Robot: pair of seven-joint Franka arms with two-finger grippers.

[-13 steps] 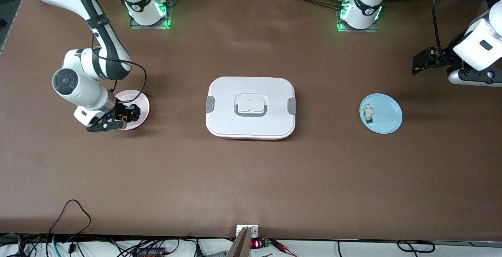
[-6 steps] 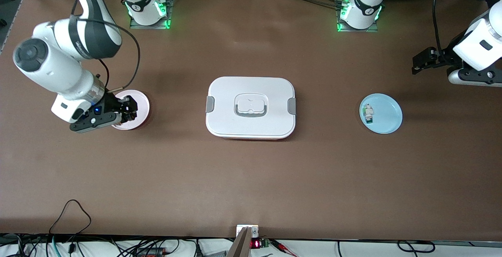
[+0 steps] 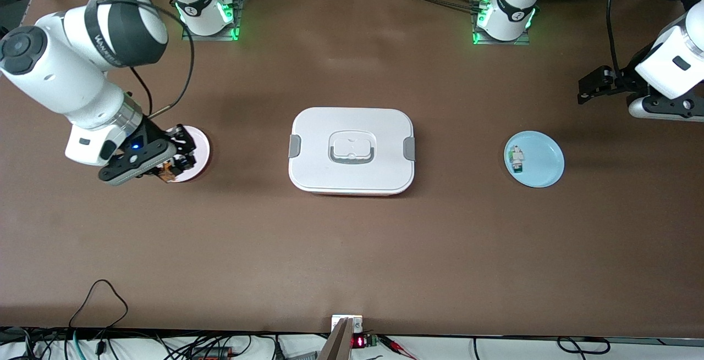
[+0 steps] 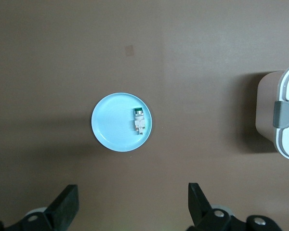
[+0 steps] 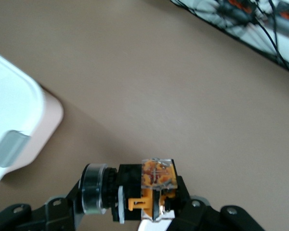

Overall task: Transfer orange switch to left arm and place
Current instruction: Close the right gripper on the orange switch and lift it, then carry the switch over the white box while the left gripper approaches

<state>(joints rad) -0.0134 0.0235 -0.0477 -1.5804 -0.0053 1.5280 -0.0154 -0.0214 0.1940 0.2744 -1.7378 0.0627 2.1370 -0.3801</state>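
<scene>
The orange switch, black with an orange band and a clear cap, sits crosswise in my right gripper, which is shut on it. In the front view that gripper hangs over the edge of the pink plate with the switch in it. The white box stands mid-table between the two plates; its corner shows in the right wrist view. My left gripper waits high at the left arm's end of the table, open with nothing between its fingers.
A light blue plate with a white-and-green switch lies toward the left arm's end; the left wrist view shows that plate, its switch and the box's clip end. Cables run along the front edge.
The right arm has risen and swung its wrist toward its own end of the table, carrying the orange switch up off the pink plate. The left arm has not moved.
</scene>
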